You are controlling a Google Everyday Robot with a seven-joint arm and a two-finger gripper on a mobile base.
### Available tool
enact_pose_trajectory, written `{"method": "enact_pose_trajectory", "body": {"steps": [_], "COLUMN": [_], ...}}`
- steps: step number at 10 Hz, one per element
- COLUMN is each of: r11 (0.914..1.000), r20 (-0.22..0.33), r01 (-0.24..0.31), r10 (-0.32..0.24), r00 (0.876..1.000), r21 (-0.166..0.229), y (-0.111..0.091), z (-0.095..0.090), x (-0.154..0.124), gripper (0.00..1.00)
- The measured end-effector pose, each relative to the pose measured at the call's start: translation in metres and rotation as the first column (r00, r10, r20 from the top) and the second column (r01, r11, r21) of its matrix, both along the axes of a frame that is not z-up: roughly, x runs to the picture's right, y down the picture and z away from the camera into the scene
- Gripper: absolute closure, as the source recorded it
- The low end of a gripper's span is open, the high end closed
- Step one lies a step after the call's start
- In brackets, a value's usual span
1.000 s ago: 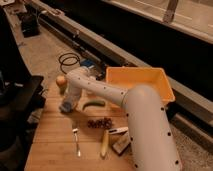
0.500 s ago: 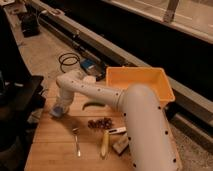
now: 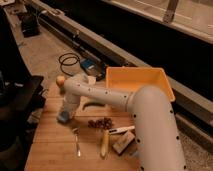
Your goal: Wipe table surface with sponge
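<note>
Sponge (image 3: 62,118), small blue block, under shut hand (image 3: 65,114).

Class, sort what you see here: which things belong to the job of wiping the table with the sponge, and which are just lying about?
Belonging to the job:
- gripper, shut, low at the table's left part
- sponge, blue, under the gripper
- table surface

Just lying about:
- yellow tub
- grapes
- fork
- banana
- tan block

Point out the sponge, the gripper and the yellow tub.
sponge (image 3: 62,118), camera view, blue corner showing under the gripper.
gripper (image 3: 65,114), camera view, its lower end, down at the table's left side.
yellow tub (image 3: 165,86), camera view, right wall.
</note>
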State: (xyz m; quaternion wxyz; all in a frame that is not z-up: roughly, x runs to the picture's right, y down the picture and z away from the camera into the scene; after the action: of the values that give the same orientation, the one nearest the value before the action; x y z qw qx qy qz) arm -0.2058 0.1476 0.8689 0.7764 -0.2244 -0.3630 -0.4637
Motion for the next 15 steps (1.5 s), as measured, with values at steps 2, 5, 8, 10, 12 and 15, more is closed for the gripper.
{"method": "enact_pose_trajectory", "body": {"steps": [2,5,8,10,12,15], "r11": [0.9999,0.9989,0.9958,0.9938,0.9953,0.9994], "r20": [-0.051,-0.056,-0.001,0.061,0.107,0.088], "r01": [-0.010,-0.001,0.009,0.024,0.032,0.029], "r10": [0.011,0.004,-0.009,-0.031,-0.042,-0.031], "r00": [0.999,0.998,1.000,0.998,0.993,0.996], "r21": [0.008,0.046,0.091,0.109,0.091,0.019], "y": [-0.014,-0.041,-0.056,-0.056,-0.038,0.003], "z": [0.015,0.034,0.036,0.028,0.013,-0.010], "x": [0.028,0.027,-0.012,-0.048,-0.064,-0.049], "gripper": [1.00,1.00,1.00,1.00,1.00,1.00]}}
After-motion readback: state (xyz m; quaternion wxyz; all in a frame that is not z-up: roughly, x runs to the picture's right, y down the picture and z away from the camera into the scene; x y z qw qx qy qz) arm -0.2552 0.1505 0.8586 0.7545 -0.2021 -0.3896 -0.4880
